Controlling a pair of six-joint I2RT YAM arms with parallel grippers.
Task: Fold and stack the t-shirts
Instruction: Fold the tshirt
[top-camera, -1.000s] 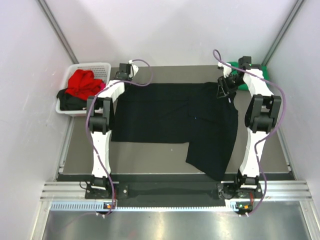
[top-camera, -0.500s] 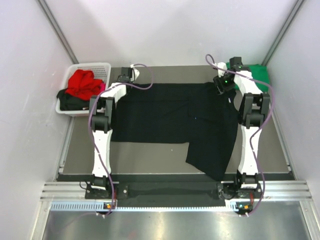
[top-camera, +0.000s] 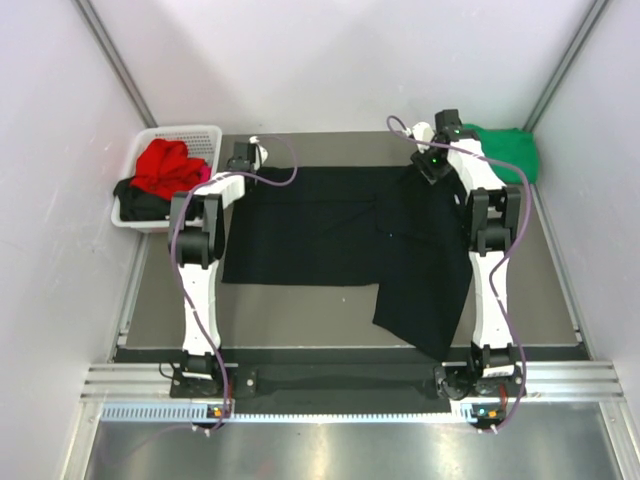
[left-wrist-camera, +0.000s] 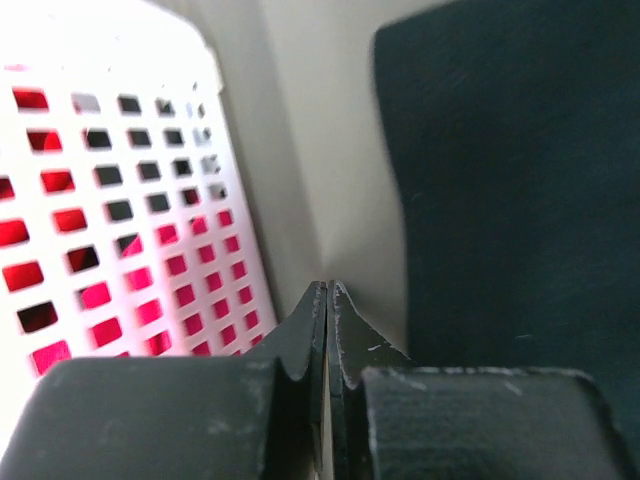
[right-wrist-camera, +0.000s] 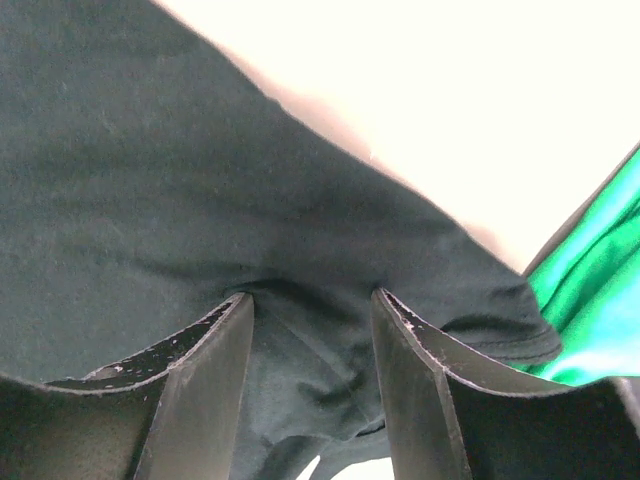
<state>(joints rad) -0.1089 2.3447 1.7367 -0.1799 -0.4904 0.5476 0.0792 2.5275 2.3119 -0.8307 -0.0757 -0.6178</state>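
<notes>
1. Black t-shirt: a ridge of its far corner sits between the parted, unclenched fingers of the right gripper, on the side away from the white basket.
2. The left gripper, fingers pressed together on nothing, hangs just beside the basket wall.
3. The green t-shirt, cut off in the wrist view, lies farthest from the basket. Red and black clothes fill the basket.

A white lattice basket sits beside the grey table's far-left corner.
</notes>
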